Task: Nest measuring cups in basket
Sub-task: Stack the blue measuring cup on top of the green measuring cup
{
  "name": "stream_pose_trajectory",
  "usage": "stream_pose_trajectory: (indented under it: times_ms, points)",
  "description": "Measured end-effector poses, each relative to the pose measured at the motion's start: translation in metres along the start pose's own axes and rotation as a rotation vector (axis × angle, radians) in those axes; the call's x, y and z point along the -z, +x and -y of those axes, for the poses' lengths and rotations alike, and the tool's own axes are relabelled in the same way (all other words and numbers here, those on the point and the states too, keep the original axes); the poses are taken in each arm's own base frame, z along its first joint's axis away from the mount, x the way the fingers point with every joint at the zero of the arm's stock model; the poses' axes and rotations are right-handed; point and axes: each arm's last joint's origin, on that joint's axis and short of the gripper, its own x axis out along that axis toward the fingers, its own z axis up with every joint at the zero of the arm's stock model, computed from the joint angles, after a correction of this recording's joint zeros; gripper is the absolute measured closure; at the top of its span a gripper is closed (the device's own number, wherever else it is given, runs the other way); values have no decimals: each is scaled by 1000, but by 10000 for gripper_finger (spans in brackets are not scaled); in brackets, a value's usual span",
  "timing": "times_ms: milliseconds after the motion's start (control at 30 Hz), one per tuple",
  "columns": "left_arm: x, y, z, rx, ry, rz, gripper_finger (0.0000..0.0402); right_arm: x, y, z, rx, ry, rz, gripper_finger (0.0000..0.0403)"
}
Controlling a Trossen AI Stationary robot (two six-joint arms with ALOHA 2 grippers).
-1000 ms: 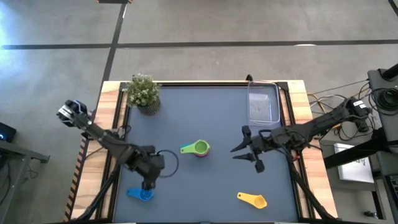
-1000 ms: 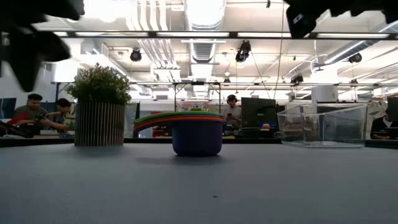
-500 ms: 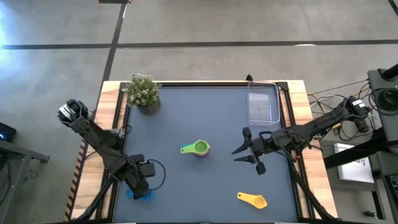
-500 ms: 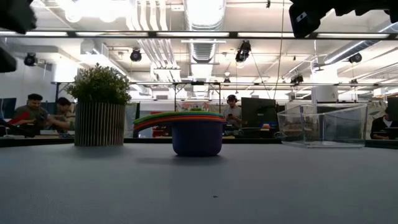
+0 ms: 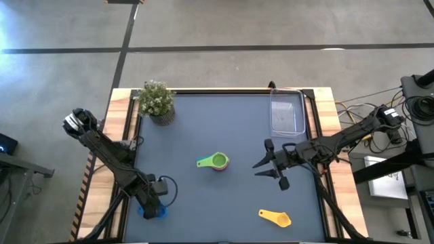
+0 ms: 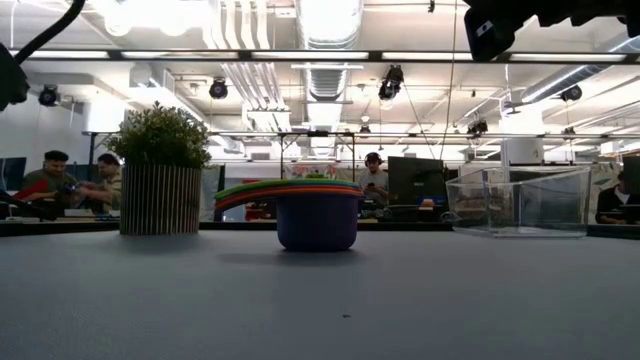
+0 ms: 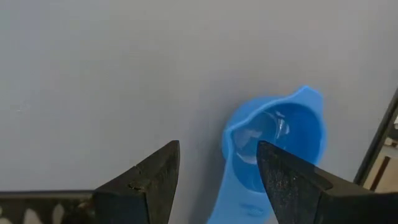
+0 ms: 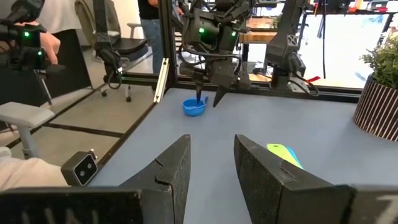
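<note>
Cups: I count three spots on the worktop (image 5: 237, 122): one blue cup (image 5: 157, 212) near the front left corner, one yellow cup (image 5: 275, 217) front right, and one nested stack (image 5: 215, 162) at the middle, green on top. In the low view the stack shows several coloured rims over a dark blue bowl; I cannot count them exactly.
Basket: one clear basket (image 5: 287, 112) at the back right corner; I see no cup inside.
Left claw (image 5: 153, 205): over the blue cup, fingers spread, one finger beside the cup's rim; I cannot tell whether it touches.
Right claw (image 5: 266, 165): hanging right of the stack, fingers parted, holding nothing.
Plant: one potted plant (image 5: 156, 101) back left.
</note>
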Motion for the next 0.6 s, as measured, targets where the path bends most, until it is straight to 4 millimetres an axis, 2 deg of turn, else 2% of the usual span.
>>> stream_pose_trajectory:
  times_ms: [167, 300, 433, 600]
  points:
    - [2, 4, -6, -21, -20, -10, 210, 0, 0, 0, 1, 0, 0, 291]
    - [4, 5, -8, -21, -23, -36, 238, 0, 0, 0, 1, 0, 1, 291]
    - [4, 5, -8, -17, -13, -44, 290, 0, 0, 0, 5, -1, 1, 291]
    - [1, 1, -2, 4, 15, -43, 380, 0, 0, 1, 27, -3, 1, 291]
